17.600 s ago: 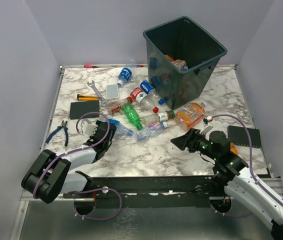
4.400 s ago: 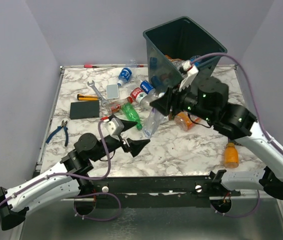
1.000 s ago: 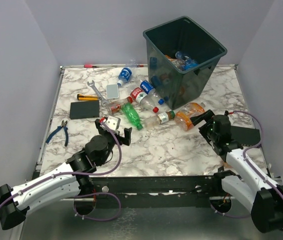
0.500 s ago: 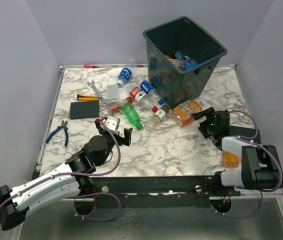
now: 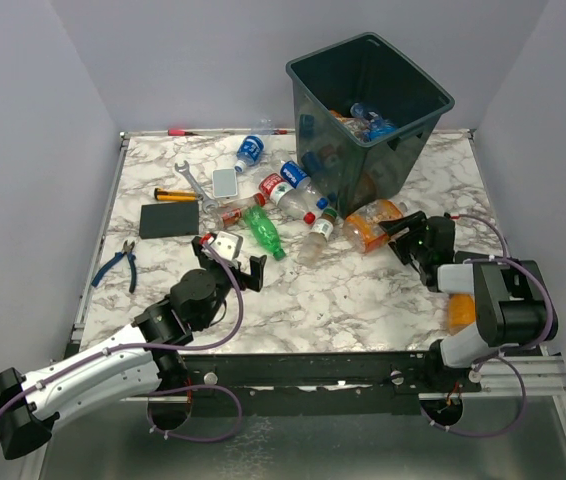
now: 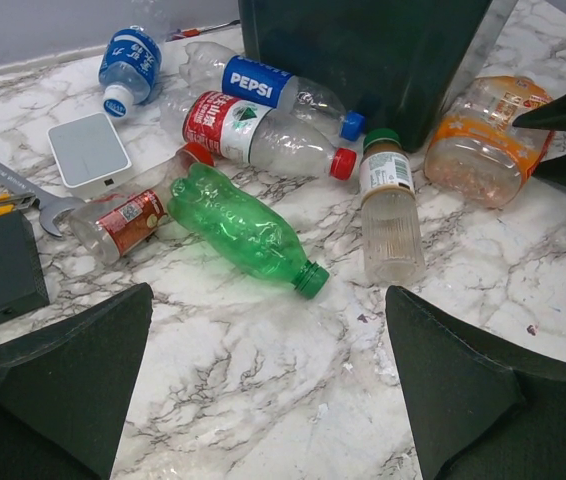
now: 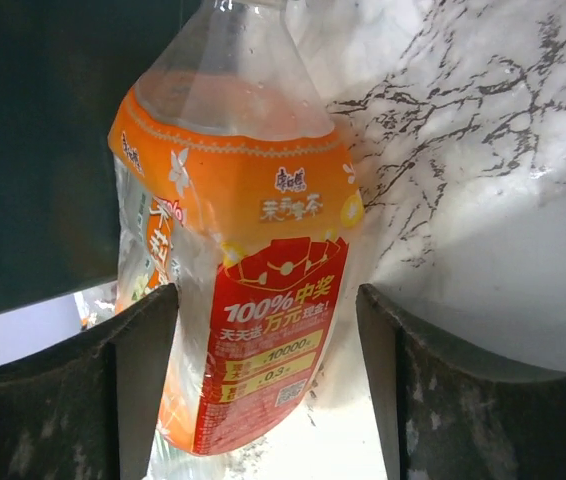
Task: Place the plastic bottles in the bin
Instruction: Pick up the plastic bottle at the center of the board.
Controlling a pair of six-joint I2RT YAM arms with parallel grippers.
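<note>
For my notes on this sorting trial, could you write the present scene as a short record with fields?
Bin: large dark grey-green square plastic bin, far side of the white marble table, bottles inside.
Right fingers: either side of the clear plastic bottle with orange and red label, which lies beside the bin; a firm grip cannot be told.
Left fingers: wide open, empty, near side of the green plastic bottle.
Loose bottles: about eight on the table.
Other items: metal wrench, blue-handled pliers, flat black slab.

The bin [image 5: 403,150] wall hides most of the bottles [image 5: 368,120] inside. The right arm [image 5: 503,300] covers part of an orange bottle [image 5: 459,312]. The orange-label bottle [image 7: 253,250] is cut off at the top.
</note>
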